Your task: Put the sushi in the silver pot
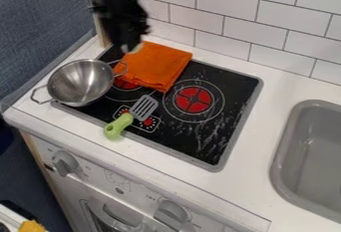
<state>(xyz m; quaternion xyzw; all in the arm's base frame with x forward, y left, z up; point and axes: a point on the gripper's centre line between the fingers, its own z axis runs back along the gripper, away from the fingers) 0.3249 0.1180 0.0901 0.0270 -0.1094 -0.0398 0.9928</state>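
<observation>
The white counter (pixel 283 86) carries a stovetop (pixel 230 84), silver pot (pixel 81 82), spatula (pixel 125 120) and apparently folded cloth (pixel 156 65).

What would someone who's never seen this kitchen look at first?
The bright orange cloth pops out first, lying over the back of the black stove top. Next is the shiny silver pot at the stove's left side, then the spatula with its green handle poking over the front edge. The dark claw hangs by the cloth's far end.

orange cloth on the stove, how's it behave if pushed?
Probably floppy: the orange cloth lies in creased, layered folds. Likely bunches up rather than sliding as one piece. Pushed toward the silver pot, it might catch the near handle.
</observation>
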